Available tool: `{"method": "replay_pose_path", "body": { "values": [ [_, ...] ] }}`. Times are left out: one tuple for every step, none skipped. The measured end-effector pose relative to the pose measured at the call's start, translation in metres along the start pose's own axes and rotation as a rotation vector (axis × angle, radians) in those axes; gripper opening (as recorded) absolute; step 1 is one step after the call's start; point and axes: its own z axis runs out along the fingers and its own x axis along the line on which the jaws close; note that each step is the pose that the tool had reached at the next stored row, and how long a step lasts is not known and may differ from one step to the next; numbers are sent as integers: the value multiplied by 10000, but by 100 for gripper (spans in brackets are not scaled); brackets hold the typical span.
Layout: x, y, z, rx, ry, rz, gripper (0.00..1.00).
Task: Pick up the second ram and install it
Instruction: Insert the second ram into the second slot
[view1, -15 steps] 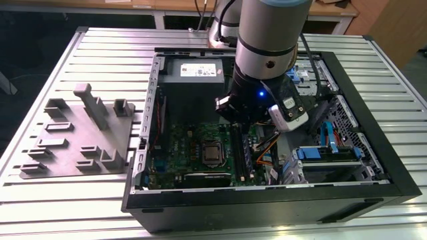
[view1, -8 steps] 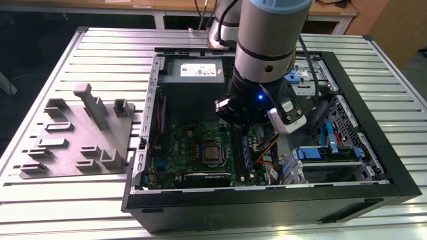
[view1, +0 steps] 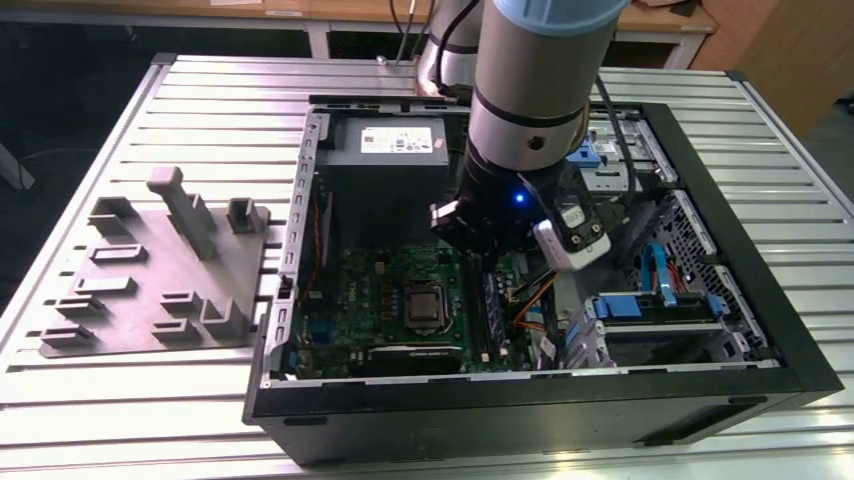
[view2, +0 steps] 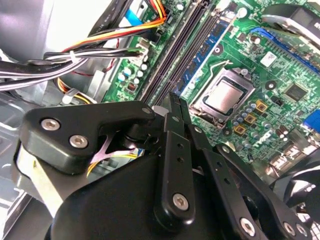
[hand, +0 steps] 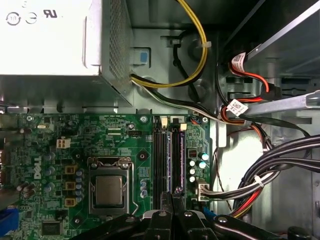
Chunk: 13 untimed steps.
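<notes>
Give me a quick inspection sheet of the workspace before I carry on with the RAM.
Surface: slatted metal table, carrying an open computer case.
Job's things: second ram, a bluish stick standing in a motherboard slot; seating cannot be told.
Clutter: gray fixture plate on the exterior view's left of the case.
Grippers: gripper shut, tip at the stick's end.
Cables: black bundle beside the slots, apart from the gripper.
Surroundings: wooden bench behind the table.

Silver-grey arm (view1: 534, 90), pale blue cap (view1: 554, 12), small blue light (view1: 519, 198), black linked fingers (view2: 175, 142), silver screws (view2: 180, 201)
</notes>
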Motion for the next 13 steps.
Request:
{"method": "replay_pose_path", "body": {
  "values": [
    [0, -1, 9, 2, 1, 0, 11],
    [3, -3, 74, 2, 1, 0, 11],
    [3, -4, 84, 3, 1, 0, 11],
    [3, -4, 91, 3, 1, 0, 11],
    [3, -4, 93, 5, 1, 0, 11],
    [3, -4, 93, 6, 2, 0, 11],
    [3, -4, 93, 6, 2, 0, 11],
    [3, -4, 94, 5, 1, 0, 11],
    [3, -4, 94, 3, 1, 0, 11],
    [3, -4, 95, 3, 1, 0, 11],
    [3, -4, 95, 3, 1, 0, 11],
    [3, -4, 98, 1, 0, 0, 11],
    [4, -4, 107, -2, -1, 0, 11]
  ]
}}
